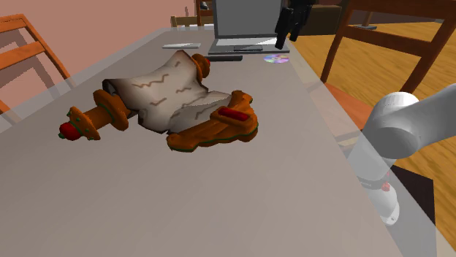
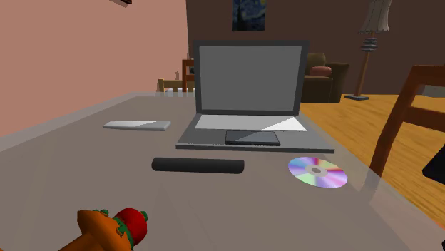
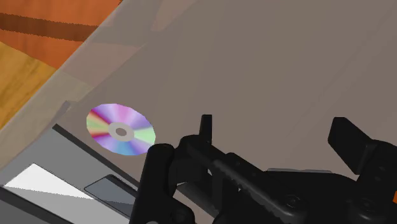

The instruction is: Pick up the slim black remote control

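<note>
In the shoulder view a grey table [image 1: 292, 182] is seen under a pink wall [image 1: 109, 22], with a wooden floor [image 1: 431, 44] at its other side. The slim black remote control [image 1: 226, 57] is laid near the far edge, just before the laptop [image 1: 245, 25]. The gripper [image 1: 286, 35] is hung above the disc [image 1: 276, 59]. In the second exterior view the remote control [image 2: 197, 165] is found flat before the laptop's front edge, apart from the disc; a lamp [image 2: 374, 36] and a sofa [image 2: 324, 75] are shown beyond. In the wrist view the fingers [image 3: 205, 127] are spread, with nothing between them.

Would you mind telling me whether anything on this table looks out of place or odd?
Mildly: the scroll lies half unrolled, rumpled and buckled, and a bare disc lies loose in front of the laptop. Nothing looks spilled or broken.
</note>
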### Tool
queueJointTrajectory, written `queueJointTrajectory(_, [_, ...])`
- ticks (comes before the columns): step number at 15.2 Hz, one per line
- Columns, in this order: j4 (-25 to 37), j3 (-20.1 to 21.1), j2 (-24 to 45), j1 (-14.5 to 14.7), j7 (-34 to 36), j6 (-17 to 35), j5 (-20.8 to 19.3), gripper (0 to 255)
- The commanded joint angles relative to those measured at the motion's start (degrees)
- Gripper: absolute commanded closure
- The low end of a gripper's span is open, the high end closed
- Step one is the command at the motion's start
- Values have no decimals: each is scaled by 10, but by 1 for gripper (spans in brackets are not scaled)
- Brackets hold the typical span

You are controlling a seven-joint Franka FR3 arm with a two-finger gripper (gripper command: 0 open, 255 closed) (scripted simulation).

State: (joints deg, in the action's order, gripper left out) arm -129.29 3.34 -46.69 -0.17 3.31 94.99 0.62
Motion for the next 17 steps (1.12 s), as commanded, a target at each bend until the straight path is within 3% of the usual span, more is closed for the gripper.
queueJointTrajectory(1, [0, 0, 0, 0, 0, 0, 0, 0])
queueJointTrajectory(9, [129, -71, 196, 19, -145, 21, -9, 0])
queueJointTrajectory(17, [323, -115, 412, 31, -285, -10, 18, 0])
